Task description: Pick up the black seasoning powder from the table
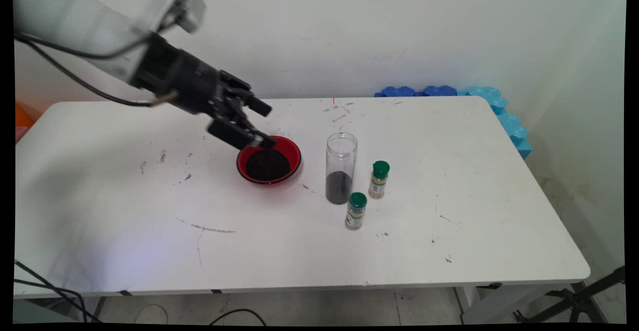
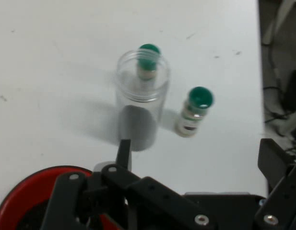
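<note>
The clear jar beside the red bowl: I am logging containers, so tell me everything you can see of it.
The clear jar is a tall, straight-sided cylinder that looks like see-through plastic. It stands upright on the white table with its mouth open and no lid on it. A dark, grainy fill sits in about its bottom third; the rest is empty. The red bowl stands apart to its left, and two small green-capped bottles stand close on its right. Nothing touches it, and the pincer is over the bowl.
</note>
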